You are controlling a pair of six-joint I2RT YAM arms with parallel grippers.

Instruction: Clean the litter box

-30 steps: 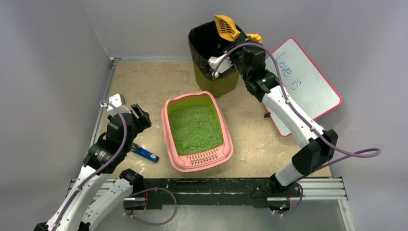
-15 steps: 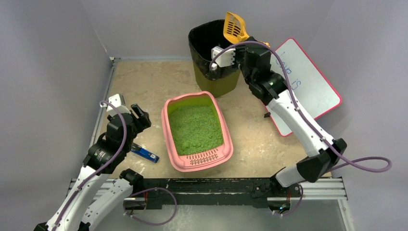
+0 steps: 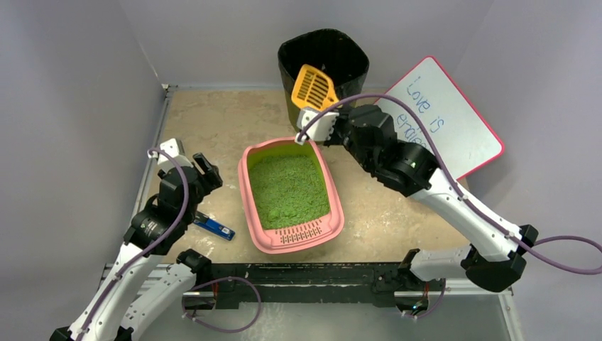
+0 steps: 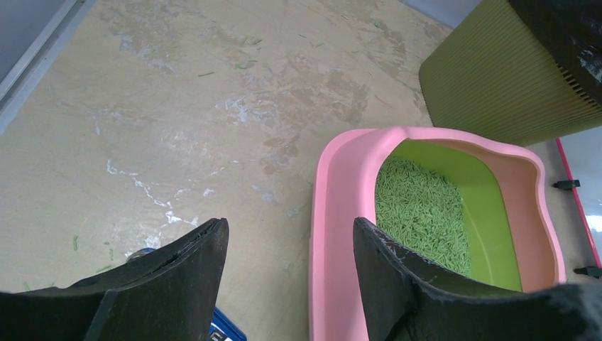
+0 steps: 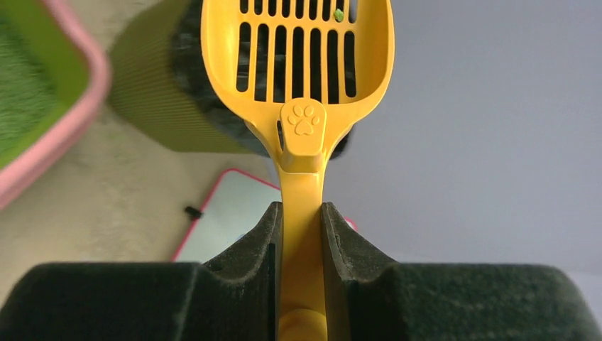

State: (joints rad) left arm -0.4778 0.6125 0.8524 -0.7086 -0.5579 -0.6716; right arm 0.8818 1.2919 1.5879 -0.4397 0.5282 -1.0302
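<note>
- We see the litter box at the middle of the table. Its long axis runs from about 12 o'clock to 6 o'clock, with the near end leaning slightly toward 5.
- Its slotted grate lip points to 6 o'clock, toward the arm bases, and green litter fills the tray.
- We find the right gripper clamped on the handle of a yellow scoop. The slotted head points toward about 11 o'clock, in front of the olive bin with its black bag.
- The right arm bends at an elbow at 4 o'clock of the box. Its forearm reaches toward 10 o'clock, and the wrist hangs above the box's far right corner.
- The left gripper sits at 9 o'clock of the box, with its fingers apart and nothing between them. It is aimed toward 1 o'clock over bare table.
- We note a blue object on the table just beside the left arm, and a whiteboard at 2 o'clock.
</note>
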